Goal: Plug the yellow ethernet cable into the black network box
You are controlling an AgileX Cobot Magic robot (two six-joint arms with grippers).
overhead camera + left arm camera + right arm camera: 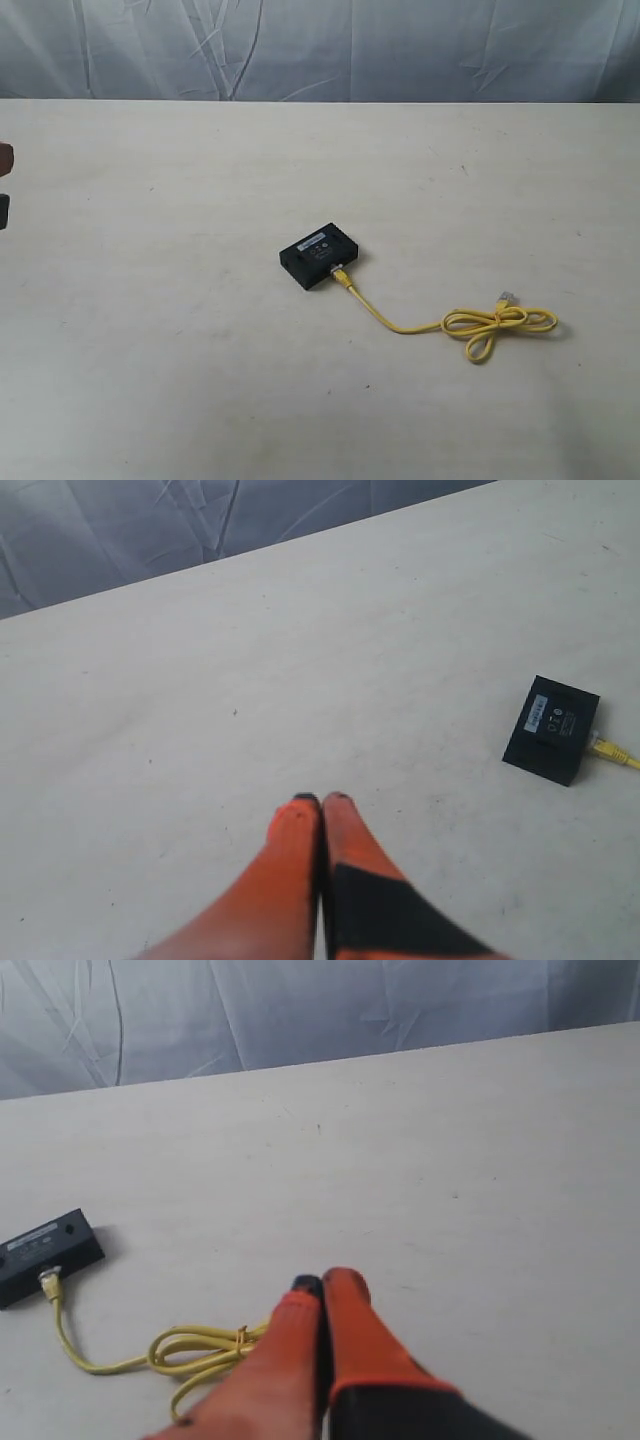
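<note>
The black network box (320, 255) lies flat near the middle of the table, also seen in the left wrist view (552, 729) and the right wrist view (45, 1255). One plug of the yellow ethernet cable (400, 326) sits in the box's near side; the cord runs right to a tied bow-like loop (497, 328) with the free clear plug beside it. The cable shows in the right wrist view (190, 1352). My left gripper (321, 800) hovers over bare table, shut and holding nothing, far from the box. My right gripper (322, 1282) is shut and empty short of the loop.
A pale table (180, 350) carries everything, with a wrinkled grey cloth backdrop (320, 45) behind its far edge. A sliver of the left arm (4, 185) shows at the exterior view's left edge.
</note>
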